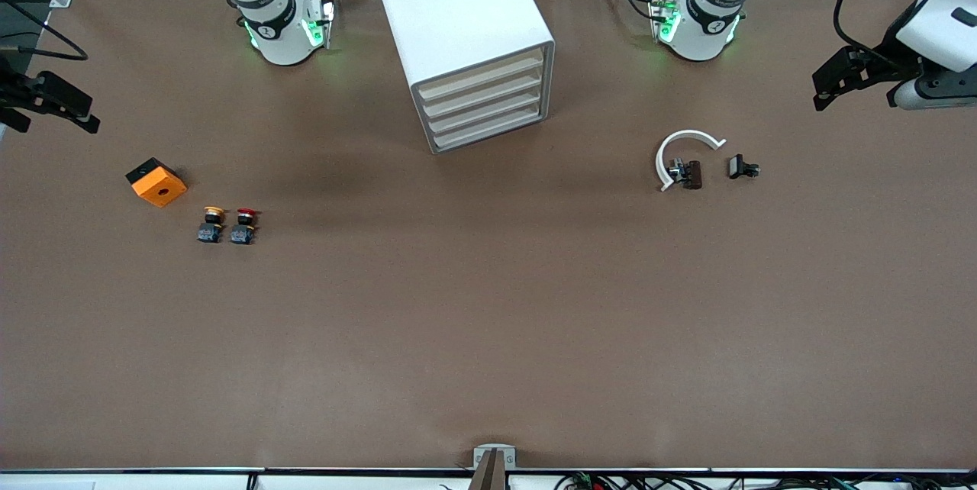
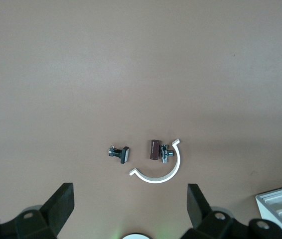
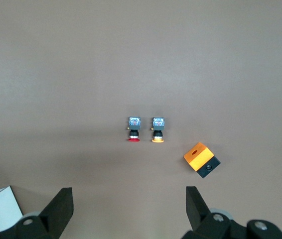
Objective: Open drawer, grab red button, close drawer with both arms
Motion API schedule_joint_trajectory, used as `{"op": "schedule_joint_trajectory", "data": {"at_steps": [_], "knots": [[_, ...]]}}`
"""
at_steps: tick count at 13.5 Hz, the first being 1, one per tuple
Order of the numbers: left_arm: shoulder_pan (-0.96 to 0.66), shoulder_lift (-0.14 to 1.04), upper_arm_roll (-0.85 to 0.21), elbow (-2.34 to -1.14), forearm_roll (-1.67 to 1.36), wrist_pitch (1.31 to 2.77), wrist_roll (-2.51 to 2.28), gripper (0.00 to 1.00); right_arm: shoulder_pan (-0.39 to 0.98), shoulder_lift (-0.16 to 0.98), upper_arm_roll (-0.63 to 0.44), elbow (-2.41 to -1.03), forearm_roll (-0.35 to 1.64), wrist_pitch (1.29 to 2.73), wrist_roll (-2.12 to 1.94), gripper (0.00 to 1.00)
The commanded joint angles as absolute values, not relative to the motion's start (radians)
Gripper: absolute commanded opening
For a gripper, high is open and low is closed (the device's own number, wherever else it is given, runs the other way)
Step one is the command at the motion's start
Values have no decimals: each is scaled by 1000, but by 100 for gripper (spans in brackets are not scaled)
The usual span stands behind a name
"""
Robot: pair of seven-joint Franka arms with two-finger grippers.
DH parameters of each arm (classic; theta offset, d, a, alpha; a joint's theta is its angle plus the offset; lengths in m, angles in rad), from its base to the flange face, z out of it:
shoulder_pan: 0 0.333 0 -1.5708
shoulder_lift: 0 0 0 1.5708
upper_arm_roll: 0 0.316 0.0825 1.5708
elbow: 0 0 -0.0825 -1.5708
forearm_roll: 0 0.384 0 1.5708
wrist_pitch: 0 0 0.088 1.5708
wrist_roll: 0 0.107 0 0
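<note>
The brown table (image 1: 488, 322) was mostly bare, with the white cabinet (image 1: 458, 17) standing between the two arm bases, its four cream drawer fronts all pushed in — the drawer (image 1: 482, 79) sat flush like the rest.

Taking the cabinet as the landmark: the button (image 1: 244, 224) with the red cap lay well away from it toward the right arm's end of the table and nearer the front camera, just beside its orange-yellow twin (image 1: 211, 224). The orange cube (image 1: 156, 182) sat near those two, a bit farther from the camera. Toward the left arm's end from the cabinet were a white curved clip (image 1: 681, 150), a small brown part (image 1: 692, 174) inside its arc, possibly touching it, and a little black piece (image 1: 740, 167) just beside them.

The right gripper (image 3: 129, 211) hung at the table edge at the right arm's end, fingers spread wide, nothing between them. The left gripper (image 2: 131, 209) waited at the edge of its own end — jaws also wide apart and empty.
</note>
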State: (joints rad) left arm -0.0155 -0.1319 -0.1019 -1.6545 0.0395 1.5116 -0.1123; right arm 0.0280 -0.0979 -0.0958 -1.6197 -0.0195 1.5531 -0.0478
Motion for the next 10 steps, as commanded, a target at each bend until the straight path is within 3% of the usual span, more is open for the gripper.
{"op": "schedule_joint_trajectory", "data": {"at_steps": [1,10], "knots": [[-17,-158,-94,-1680,23,1506,-84,100,23,-72,-89,-1562,-11,1531,-54,100],[-9,-117,-75,-1626,25,1503,-86,100,15,-72,-91,-1536,-12,1483,-54,100]]}}
